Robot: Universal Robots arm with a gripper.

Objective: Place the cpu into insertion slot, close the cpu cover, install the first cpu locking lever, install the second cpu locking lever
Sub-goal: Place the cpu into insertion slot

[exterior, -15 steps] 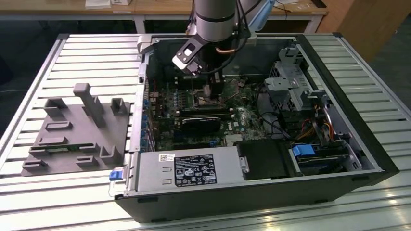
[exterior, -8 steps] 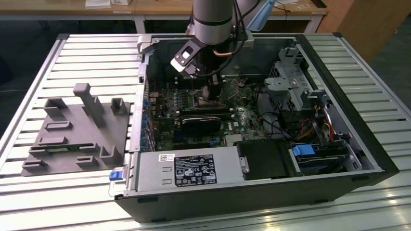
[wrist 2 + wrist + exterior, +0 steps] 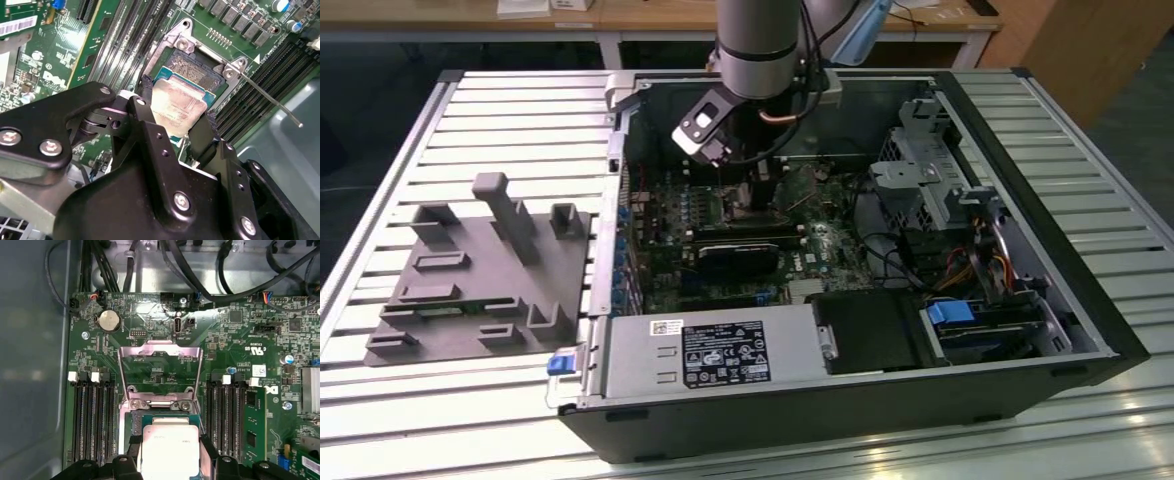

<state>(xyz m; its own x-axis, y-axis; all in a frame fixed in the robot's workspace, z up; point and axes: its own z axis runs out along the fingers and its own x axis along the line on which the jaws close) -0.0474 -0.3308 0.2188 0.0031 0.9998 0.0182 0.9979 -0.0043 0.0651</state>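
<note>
Deep inside an open computer case (image 3: 854,410), the robot arm's gripper (image 3: 178,112) clamps one square, silver-topped chip (image 3: 175,102) by two opposite edges, with a black finger (image 3: 143,112) pressed to each side. Directly beneath, and reaching a little past the chip's far edge, lies the single socket (image 3: 195,67), its dark centre partly uncovered. Judging from both wrist views, the chip hovers just over the socket rather than sitting home, its edges roughly square to the socket's rim, though how much gap remains cannot be told. One cover (image 3: 160,351), a thin metal frame with a square window, is swung open on the far side of the socket from the fingers, leaving the way down unblocked. One thin locking lever (image 3: 270,102) juts out free beside the socket. Two banks of long memory slots (image 3: 92,420) flank it, one on either side. Well apart, on the exterior view's left, one grey holder (image 3: 467,270) rests on the slatted table (image 3: 454,420).
</note>
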